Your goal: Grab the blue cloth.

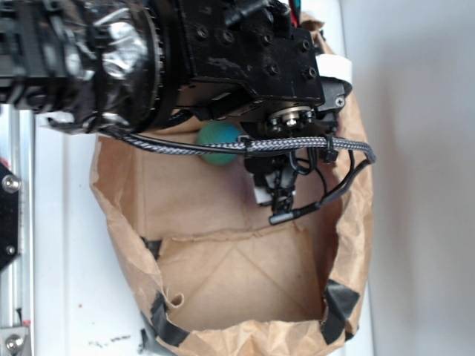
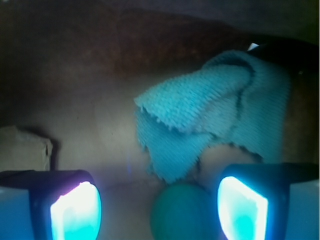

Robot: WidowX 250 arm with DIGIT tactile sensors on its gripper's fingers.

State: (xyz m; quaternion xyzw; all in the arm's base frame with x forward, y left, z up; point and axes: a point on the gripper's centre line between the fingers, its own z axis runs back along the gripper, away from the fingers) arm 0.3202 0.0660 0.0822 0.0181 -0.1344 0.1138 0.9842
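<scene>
Inside the crinkly brown paper bag (image 1: 223,297), the open gripper (image 2: 159,207) may grab the round green ball (image 2: 182,212) sitting between its fingers, missing the fuzzy blue-green cloth (image 2: 210,120) beyond the ball.

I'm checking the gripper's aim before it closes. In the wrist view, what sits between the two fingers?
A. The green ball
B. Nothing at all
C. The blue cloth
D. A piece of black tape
A: the green ball lies between the open gripper fingers, while the blue cloth lies farther ahead, ungrasped.
</scene>
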